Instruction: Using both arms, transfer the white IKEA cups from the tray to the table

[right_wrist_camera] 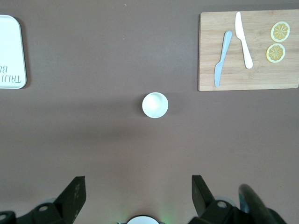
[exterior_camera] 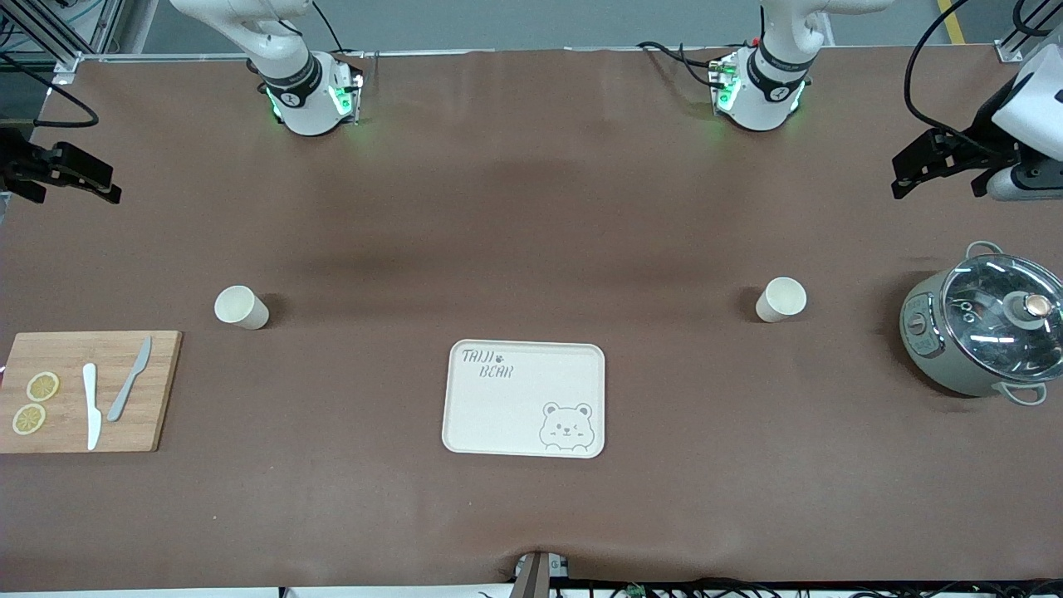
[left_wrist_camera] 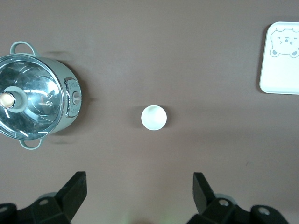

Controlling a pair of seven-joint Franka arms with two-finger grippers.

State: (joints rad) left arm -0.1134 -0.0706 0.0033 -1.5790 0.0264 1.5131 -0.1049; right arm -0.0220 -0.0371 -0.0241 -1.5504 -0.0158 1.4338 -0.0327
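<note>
Front view gives us the brown tabletop (exterior_camera: pixel 531 208) w/ two white IKEA cups standing upright on it, well apart: one cup (exterior_camera: pixel 241 306) toward the right arm's end, the other cup (exterior_camera: pixel 781 299) toward the left arm's end. Between them, nearer the front camera, lies the bear-printed tray (exterior_camera: pixel 525 399), nothing on it. We see the left pincer (exterior_camera: pixel 930 170) up in the air at the left arm's end of the tabletop, over the brown surface not far from the lidded pot (exterior_camera: pixel 984 328); its wrist view shows the fingers (left_wrist_camera: pixel 74 191) spread wide w/ nothing between them, the cup (left_wrist_camera: pixel 154 117) below, pot (left_wrist_camera: pixel 35 105) & tray corner (left_wrist_camera: pixel 280 58) to either side. Right pincer (exterior_camera: pixel 62 170) hangs at the right arm's end, jaws wide too & holding nothing; its wrist view has its cup (right_wrist_camera: pixel 155 104) below, near the wooden cutting board (right_wrist_camera: pixel 247 51) w/ two knives & two lemon slices
</note>
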